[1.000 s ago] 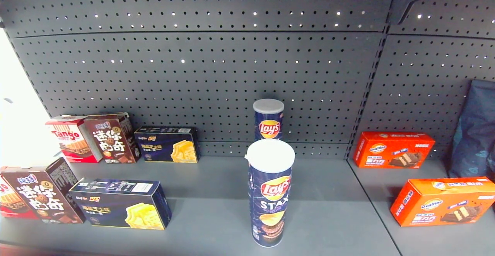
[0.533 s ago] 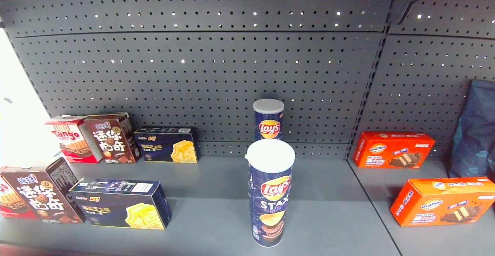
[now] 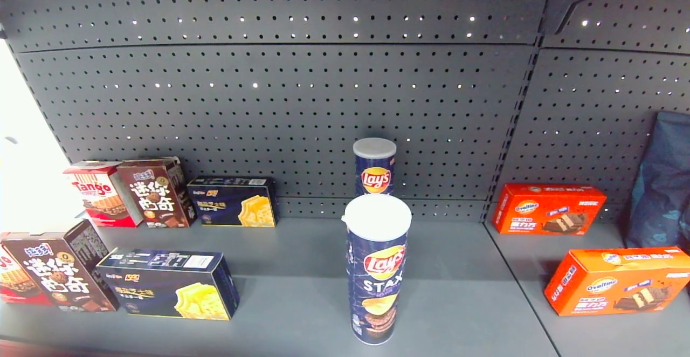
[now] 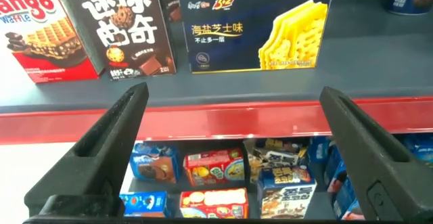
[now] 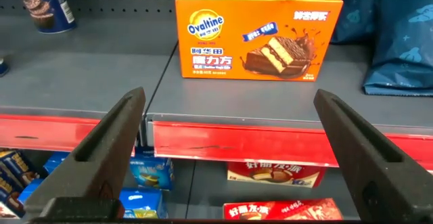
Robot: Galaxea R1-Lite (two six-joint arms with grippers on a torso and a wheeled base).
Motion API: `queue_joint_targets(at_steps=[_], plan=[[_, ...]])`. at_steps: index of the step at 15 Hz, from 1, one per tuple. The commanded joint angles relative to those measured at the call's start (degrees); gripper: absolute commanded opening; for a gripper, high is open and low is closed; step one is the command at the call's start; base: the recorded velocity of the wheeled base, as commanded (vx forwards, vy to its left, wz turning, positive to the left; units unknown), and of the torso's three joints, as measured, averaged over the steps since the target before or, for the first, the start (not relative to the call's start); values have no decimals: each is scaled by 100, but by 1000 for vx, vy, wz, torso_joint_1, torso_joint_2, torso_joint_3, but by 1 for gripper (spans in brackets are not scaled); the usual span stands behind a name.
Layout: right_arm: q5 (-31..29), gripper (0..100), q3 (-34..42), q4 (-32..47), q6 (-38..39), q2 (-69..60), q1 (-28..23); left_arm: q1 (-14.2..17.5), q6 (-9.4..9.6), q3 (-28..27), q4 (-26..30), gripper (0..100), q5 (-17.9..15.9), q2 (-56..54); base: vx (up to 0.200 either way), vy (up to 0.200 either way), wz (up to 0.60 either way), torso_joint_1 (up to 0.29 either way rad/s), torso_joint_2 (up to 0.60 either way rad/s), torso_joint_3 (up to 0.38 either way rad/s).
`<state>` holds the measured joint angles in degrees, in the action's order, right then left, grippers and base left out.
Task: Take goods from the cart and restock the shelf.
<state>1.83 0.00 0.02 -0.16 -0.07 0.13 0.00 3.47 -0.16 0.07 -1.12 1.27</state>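
The grey shelf (image 3: pixel 458 292) carries a tall chip can (image 3: pixel 376 270) near its front. Right of the can lies an orange cake box (image 3: pixel 617 280), left of it a navy cracker box (image 3: pixel 170 284), and behind it a second can (image 3: pixel 374 165). The left tool (image 4: pixel 235 94) and right tool (image 5: pixel 230 97), low on either side of the can, gape wide and empty.

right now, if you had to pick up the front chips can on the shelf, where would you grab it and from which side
Probably its mid-body, coming in level from the open front of the shelf and closing across its left and right sides. The front chips can stands upright, tall and round, with bare shelf either side; the second can stands behind it, so keep the reach shallow.
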Motion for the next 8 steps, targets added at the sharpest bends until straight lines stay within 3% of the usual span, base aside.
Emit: queue_joint_targets(at_steps=[1, 8], plan=[[2, 100, 0, 6, -2, 7, 4, -9, 4, 16, 1, 100, -2, -127, 0, 0, 0, 0, 0, 0], [2, 100, 0, 6, -2, 7, 4, -9, -330, 16, 1, 100, 15, -127, 0, 0, 0, 0, 0, 0]])
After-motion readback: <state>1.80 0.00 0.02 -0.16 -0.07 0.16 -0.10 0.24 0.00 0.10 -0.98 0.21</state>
